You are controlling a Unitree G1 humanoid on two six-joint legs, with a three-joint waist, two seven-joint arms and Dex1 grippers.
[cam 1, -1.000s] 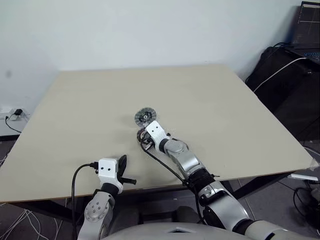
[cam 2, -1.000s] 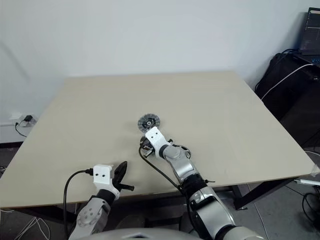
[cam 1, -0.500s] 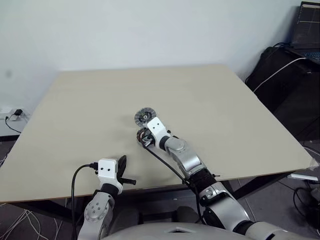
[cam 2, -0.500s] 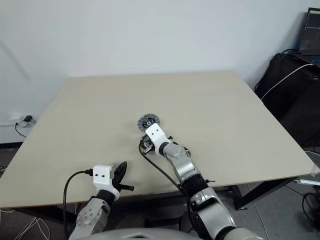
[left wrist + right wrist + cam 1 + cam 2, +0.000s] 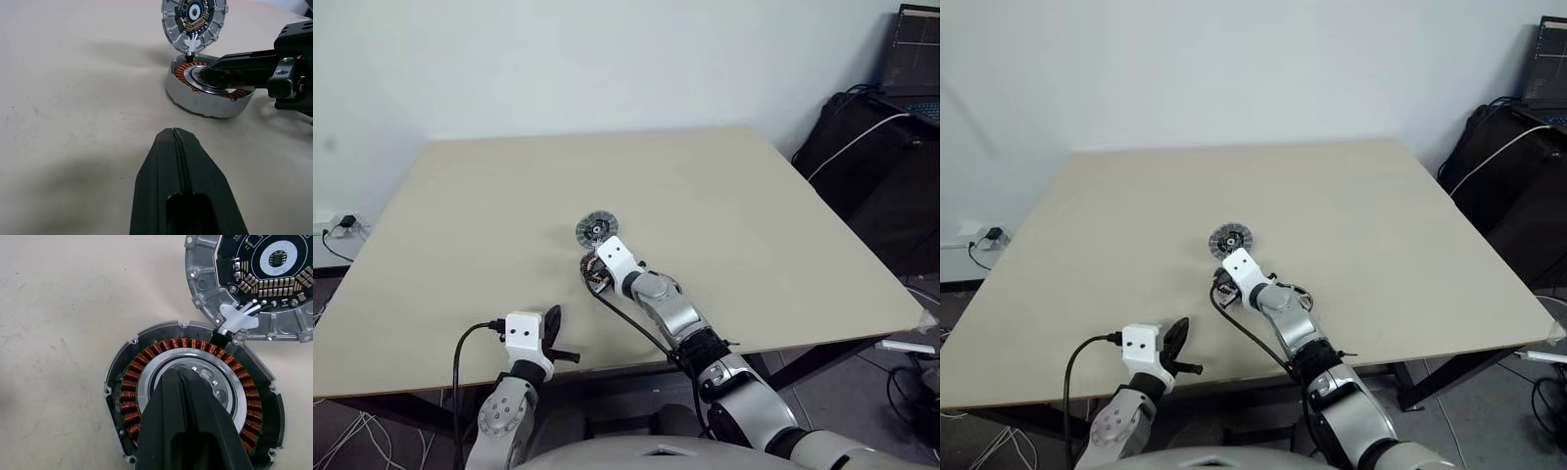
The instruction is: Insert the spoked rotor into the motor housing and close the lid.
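While the motor housing (image 5: 195, 401) sits near the middle of the beige table (image 5: 754, 225), its ring of copper-brown coils lies uncovered around a pale inner ring. Within that ring a shiny silver part with small round holes shows, most of it hidden behind the right gripper (image 5: 183, 377), so I cannot tell whether it is the spoked rotor. Pressed together with no gap, the right gripper's two black fingers point down into the centre of the housing; whether their tips touch the silver part cannot be told. Nothing is seen held between them.

Just beside the housing, on its far side from the robot, the lid (image 5: 194, 22) stands tilted up with its inner face toward the robot: a ribbed grey rim around a dark circuit board with rows of copper pads and a pale ring at its centre. A short bunch of white wires (image 5: 239, 316) joins the lid's edge to the housing's rim, and the two rims nearly touch there.

Well apart from the housing, at the table's near edge, the left gripper (image 5: 177, 134) hovers with its fingers shut tight and empty, pointing toward the housing.
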